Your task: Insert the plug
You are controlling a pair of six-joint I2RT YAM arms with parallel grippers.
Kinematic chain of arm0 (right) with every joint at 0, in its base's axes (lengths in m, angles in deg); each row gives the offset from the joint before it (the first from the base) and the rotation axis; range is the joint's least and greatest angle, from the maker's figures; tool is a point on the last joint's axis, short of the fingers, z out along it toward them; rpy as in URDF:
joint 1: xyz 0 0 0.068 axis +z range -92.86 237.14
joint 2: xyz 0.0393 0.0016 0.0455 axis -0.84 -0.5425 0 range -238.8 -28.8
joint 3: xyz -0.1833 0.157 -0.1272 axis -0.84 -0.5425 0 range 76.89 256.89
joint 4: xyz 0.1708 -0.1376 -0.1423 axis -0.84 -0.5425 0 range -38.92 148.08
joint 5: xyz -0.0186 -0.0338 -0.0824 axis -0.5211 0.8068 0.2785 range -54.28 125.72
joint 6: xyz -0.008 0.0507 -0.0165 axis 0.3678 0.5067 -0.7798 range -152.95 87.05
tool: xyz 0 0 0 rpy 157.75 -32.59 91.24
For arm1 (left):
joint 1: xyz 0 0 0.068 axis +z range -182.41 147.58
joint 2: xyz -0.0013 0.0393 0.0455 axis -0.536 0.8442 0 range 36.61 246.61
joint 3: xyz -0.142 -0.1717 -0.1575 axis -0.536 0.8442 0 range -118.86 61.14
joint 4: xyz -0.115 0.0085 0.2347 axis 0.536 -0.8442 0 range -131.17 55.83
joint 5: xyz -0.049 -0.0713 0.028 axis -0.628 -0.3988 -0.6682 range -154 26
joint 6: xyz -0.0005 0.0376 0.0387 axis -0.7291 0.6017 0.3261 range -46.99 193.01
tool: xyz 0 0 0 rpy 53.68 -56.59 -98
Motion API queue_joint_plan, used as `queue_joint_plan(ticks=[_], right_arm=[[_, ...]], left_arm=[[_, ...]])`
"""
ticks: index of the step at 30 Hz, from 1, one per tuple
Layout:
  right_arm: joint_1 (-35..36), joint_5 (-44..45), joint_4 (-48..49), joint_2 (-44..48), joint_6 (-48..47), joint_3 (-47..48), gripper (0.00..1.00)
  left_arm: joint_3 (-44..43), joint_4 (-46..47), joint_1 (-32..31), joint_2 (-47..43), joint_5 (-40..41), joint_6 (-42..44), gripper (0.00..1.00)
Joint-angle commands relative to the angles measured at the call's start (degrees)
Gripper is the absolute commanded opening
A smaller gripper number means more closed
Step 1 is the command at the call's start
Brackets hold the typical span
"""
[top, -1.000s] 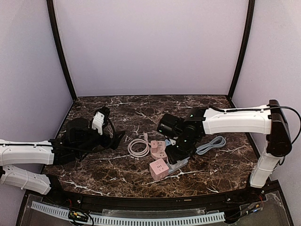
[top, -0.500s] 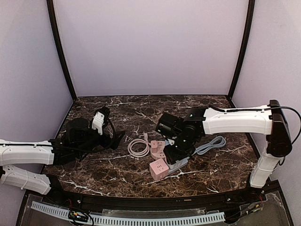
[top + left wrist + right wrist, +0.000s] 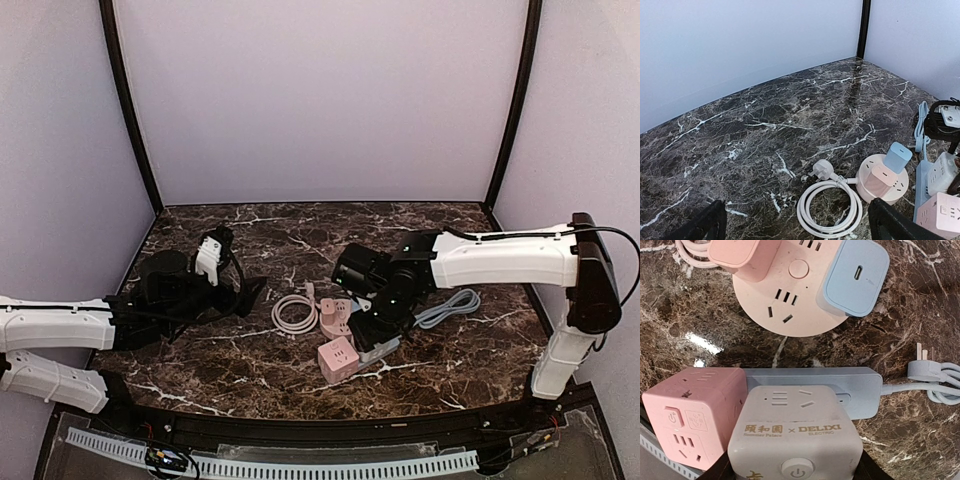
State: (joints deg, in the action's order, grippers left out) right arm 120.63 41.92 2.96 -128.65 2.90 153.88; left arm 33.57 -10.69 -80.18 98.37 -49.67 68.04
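Edged nearer with the right gripper (image 3: 377, 330) pinching the DELIXI cube socket (image 3: 795, 440) onto the blue power strip (image 3: 860, 390), probably seating it, with the left gripper (image 3: 245, 297) spread idle.

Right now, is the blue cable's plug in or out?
Out: the plug lies on the table, prongs bare, in no socket.

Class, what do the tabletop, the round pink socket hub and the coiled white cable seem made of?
Tabletop: polished marble or a marble-look laminate, dark with white veins and glare. Round pink socket hub: matte moulded plastic, evenly coloured. Coiled white cable: likely rubbery plastic sheath, smoothly bent.
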Motion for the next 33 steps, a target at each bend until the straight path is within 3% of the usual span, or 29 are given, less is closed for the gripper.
queue_joint_plan(ticks=[1,17,33], right_arm=[[0.6,-0.5,1.3,-0.5,-0.3,-1.7,0.0],[0.7,4.9,-4.4,-1.2,0.1,1.3,0.0],[0.8,1.4,-2.0,0.7,-1.1,1.5,0.0]], left_arm=[[1.1,0.9,0.3,-1.0,-0.4,-0.3,0.98],[1.2,0.9,0.2,-1.3,-0.5,-0.3,0.98],[1.3,0.7,0.2,-1.6,-0.5,-0.3,0.98]])
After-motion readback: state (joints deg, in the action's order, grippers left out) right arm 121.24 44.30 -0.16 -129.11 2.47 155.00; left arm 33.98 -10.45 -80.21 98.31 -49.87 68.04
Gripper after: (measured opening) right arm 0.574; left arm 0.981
